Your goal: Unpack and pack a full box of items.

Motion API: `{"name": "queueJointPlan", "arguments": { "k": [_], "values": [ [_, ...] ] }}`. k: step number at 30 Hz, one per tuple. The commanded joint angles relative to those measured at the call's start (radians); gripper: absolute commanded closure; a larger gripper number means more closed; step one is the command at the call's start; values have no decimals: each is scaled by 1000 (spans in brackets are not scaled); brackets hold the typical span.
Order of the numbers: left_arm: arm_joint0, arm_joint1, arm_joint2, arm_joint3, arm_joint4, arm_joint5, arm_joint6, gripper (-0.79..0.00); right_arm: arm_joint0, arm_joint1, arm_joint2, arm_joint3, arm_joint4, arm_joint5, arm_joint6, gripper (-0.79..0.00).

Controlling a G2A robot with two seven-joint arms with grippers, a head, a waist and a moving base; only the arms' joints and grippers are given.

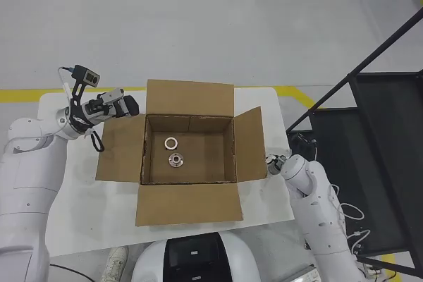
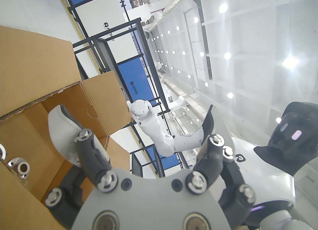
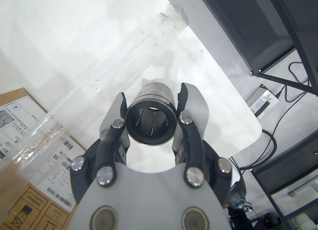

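While the open cardboard box [image 1: 211,166] sits mid-desk with its four flaps spread, the right gripper [image 3: 152,96] is over the white desk [image 1: 261,204] just off the box's right flap [image 1: 250,144]. Its jaws are closed snugly on a steel linear bearing [image 3: 151,119], a short hollow cylinder with rows of tiny balls inside. It looks heavy for its size, rigid and smooth-skinned, so it is likely to slip or roll. The hold across the round outer wall, one jaw on each side, seems the sensible one, since the bore is best left alone. The left gripper [image 1: 123,104] hangs above the far left corner of the box, jaws spread wide with nothing between them. On the box floor lie two small metal parts close together: a ring [image 1: 170,142] farther back and a flanged bushing [image 1: 176,161] nearer. The right flap, which looks angled upward, stands between the held bearing and the box interior. A black shelving rack [image 1: 381,127] crowds the desk's right side.
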Motion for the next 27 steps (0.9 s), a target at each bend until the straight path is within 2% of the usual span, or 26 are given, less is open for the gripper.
{"name": "queueJointPlan", "arguments": {
  "k": [1,14,15,16,17,27],
  "values": [
    [0,0,0,0,0,0,0,-785,12,-1,-2,27,2,9,-12,0],
    [0,0,0,0,0,0,0,-785,33,-4,7,86,33,17,-80,0],
    [0,0,0,0,0,0,0,-785,33,-4,8,87,37,17,-85,-185],
    [0,0,0,0,0,0,0,-785,33,-4,8,88,38,18,-91,-686],
    [0,0,0,0,0,0,0,-785,33,-5,7,88,41,17,-93,-785],
    [0,0,0,0,0,0,0,-785,4,0,33,22,61,25,-82,-785]
  ]
}}
